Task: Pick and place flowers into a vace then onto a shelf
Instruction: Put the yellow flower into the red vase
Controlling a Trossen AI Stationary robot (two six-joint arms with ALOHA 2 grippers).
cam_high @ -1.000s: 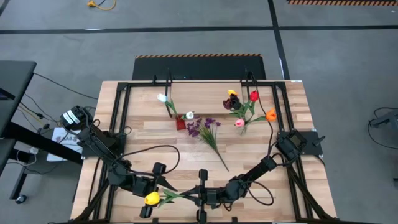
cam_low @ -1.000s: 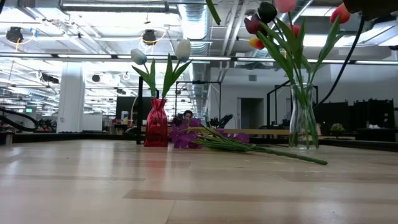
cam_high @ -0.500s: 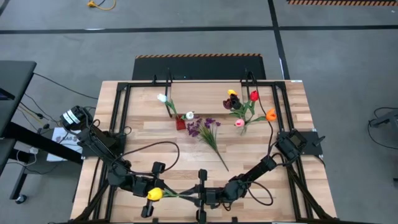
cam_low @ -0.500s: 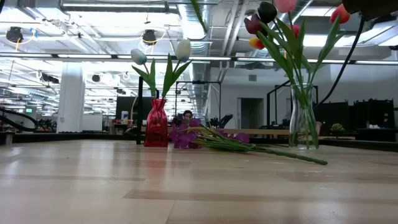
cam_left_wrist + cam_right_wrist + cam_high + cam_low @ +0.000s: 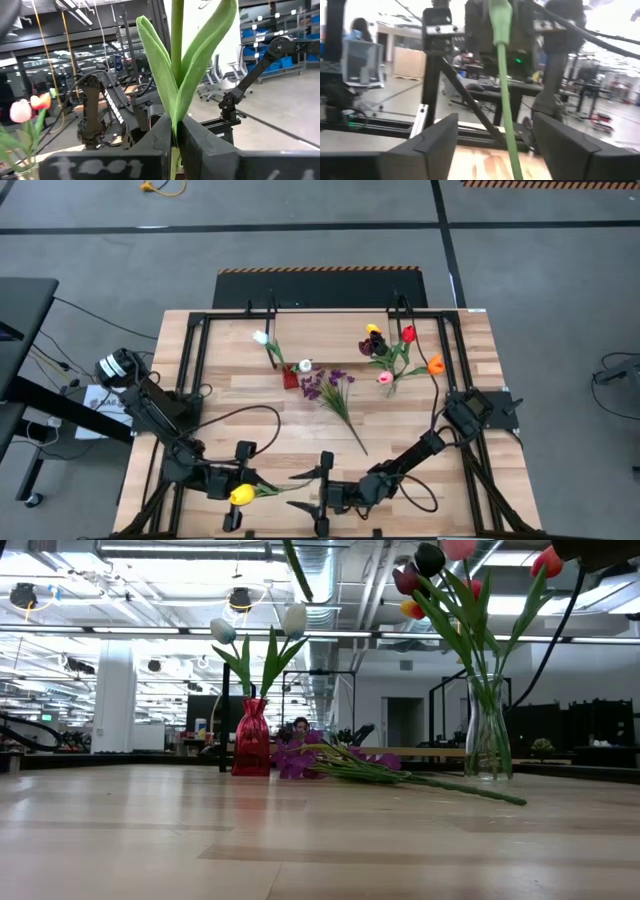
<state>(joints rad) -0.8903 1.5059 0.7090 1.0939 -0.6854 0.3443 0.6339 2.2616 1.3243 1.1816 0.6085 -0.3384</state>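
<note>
Wooden planks make up the table [image 5: 250, 395], the largest thing under both arms; a raised board on black legs stands at its back edge. Far ahead of the two grippers, toward the table's back edge, a clear glass vase [image 5: 487, 735] holds a bunch of tulips [image 5: 392, 348] in red, orange, pink, yellow and dark maroon. To the left arm's side of that stands a red vase [image 5: 252, 738] with two white tulips [image 5: 258, 628]. Between the two vases, and nearer the grippers, a purple sprig [image 5: 332, 388] lies flat on the planks, its stem pointing toward the right gripper.

At the near edge, the left gripper [image 5: 238, 483] is clamped tight on the green stem of a yellow tulip [image 5: 241, 496]; the left wrist view shows the stem and its two leaves rising straight out from between the closed fingers [image 5: 159, 142]. The yellow head sits just on the near side of that gripper, and the stem runs off toward the right gripper [image 5: 322, 490]. That one stands close beside it with its fingers [image 5: 436, 142] spread wide, the stem passing between them without either one touching it.
</note>
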